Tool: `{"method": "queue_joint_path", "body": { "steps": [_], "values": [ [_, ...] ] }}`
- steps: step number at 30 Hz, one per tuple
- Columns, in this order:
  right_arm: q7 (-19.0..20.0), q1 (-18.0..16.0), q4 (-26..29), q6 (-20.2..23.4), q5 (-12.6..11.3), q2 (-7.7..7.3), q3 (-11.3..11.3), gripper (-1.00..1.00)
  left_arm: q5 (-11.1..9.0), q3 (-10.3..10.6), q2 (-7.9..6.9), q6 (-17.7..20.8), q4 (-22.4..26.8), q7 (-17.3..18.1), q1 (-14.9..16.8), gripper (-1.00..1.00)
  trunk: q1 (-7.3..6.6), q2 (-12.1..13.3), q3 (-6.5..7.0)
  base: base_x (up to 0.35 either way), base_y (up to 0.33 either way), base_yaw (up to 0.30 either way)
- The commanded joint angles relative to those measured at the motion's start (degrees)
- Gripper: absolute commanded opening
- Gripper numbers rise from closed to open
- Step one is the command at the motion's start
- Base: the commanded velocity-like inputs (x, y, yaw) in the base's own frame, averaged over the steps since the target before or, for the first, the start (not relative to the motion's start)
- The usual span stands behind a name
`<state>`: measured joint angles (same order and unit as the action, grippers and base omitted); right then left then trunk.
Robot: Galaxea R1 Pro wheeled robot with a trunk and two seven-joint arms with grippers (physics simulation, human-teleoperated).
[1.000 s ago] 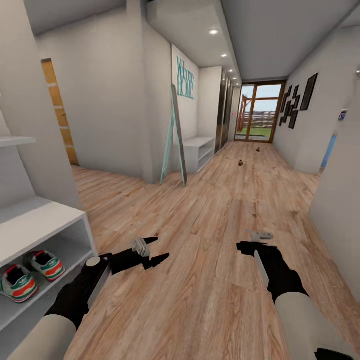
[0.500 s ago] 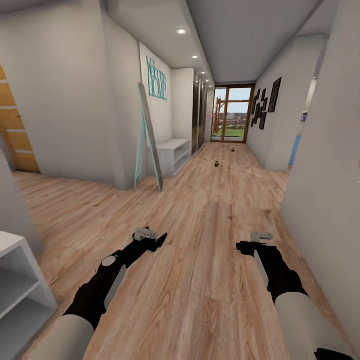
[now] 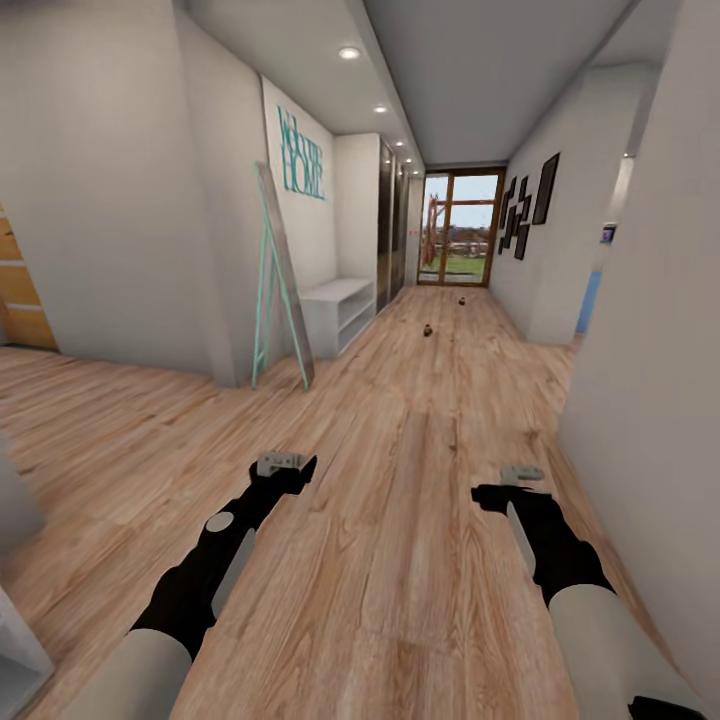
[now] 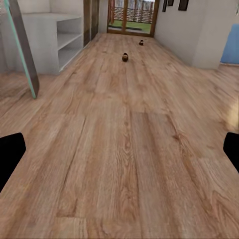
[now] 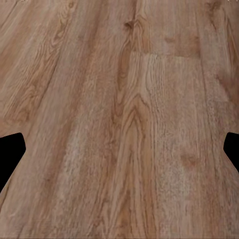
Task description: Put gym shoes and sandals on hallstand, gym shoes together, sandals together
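Observation:
Far down the wood-plank corridor floor (image 3: pixel 400 520) lie two small dark sandals, one nearer (image 3: pixel 427 330) and one farther (image 3: pixel 462 300) by the glass door. The left wrist view looks along the floor at the nearer sandal (image 4: pixel 125 57) and the farther sandal (image 4: pixel 141 43). My left gripper (image 3: pixel 285 468) and right gripper (image 3: pixel 505 487) hover low over bare planks, well short of the sandals. Both are open and hold nothing, with their fingers (image 4: pixel 10 157) (image 5: pixel 10 154) spread wide. A pale corner of the hallstand (image 3: pixel 12 655) sits at the lower left edge. The gym shoes are out of view.
A plain low white shelf unit (image 3: pixel 335 310) stands against the left wall. A mint-framed mirror (image 3: pixel 278 285) leans beside it, under teal wall letters (image 3: pixel 300 165). A white wall (image 3: pixel 650 330) runs close along my right. A glass door (image 3: pixel 458 242) ends the corridor.
The camera has swung right, so the hallstand with the gym shoes on its shelf has slid out at the left. My left arm has straightened and its gripper now points down the corridor.

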<state>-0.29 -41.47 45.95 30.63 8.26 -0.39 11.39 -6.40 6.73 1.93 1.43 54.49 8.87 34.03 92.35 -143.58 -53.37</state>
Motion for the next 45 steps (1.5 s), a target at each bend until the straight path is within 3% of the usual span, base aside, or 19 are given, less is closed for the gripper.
{"method": "queue_joint_path", "body": {
  "steps": [1, 23, 45],
  "values": [
    [0.1, 0.0, 0.0, 0.3, 0.5, 0.01, 0.0, 1.00, -0.6, 0.0, 0.01, 0.2, 0.0, 0.1, 0.0, 1.00, 0.02, 0.0, -0.06, 0.343, -0.128, 0.000],
    [0.2, 0.0, -0.1, 0.3, 0.3, 0.19, 0.0, 1.00, -0.8, -0.8, 0.00, 0.2, -0.1, -0.2, 0.0, 1.00, 0.02, 0.0, -0.77, 0.348, -0.057, -0.075],
    [0.1, 0.0, 0.0, 0.3, 0.4, 0.23, 0.0, 1.00, -0.9, -0.8, 0.00, 0.2, -0.2, -0.2, 0.0, 1.00, 0.02, 0.0, -1.25, 0.349, 0.055, -0.045]
  ]
}}
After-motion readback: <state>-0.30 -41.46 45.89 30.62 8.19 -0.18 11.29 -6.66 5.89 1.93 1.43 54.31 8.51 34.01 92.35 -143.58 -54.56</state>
